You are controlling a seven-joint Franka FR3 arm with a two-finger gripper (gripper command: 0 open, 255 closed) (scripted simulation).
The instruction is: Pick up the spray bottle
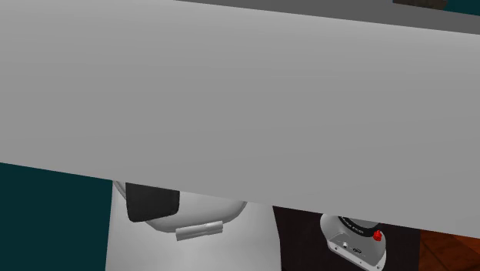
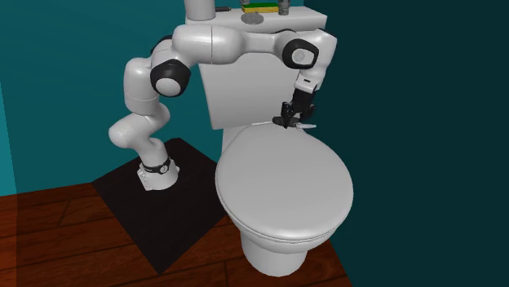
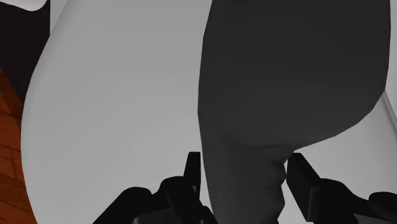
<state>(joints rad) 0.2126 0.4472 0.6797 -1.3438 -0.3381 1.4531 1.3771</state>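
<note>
In the shoulder view a broad plain grey slab (image 1: 231, 100) runs across the frame. Below it are the arm's base (image 1: 352, 237), with a small red button, and the spray bottle's dark body (image 1: 152, 202) further towards that view's left.

In the second exterior view the arm rises from the black stand (image 2: 163, 220) and bends over a white toilet. The pincer (image 2: 292, 121) points down at the back edge of the closed toilet lid (image 2: 281, 187), just in front of the tank (image 2: 245, 81). It hangs very low there, close to the lid.

In the wrist view a dark grey spray bottle (image 3: 254, 114) lies along the pincer's line. Its narrow part sits between the two black fingers (image 3: 194, 172), with the pale toilet behind it. Each finger lies against a flank of that narrow part, so the pincer looks clamped on the bottle.

Judging by this, the reach and the closing are done. The lift remains, because the pincer is low by the lid and I cannot tell whether the bottle has left its resting place.
</note>
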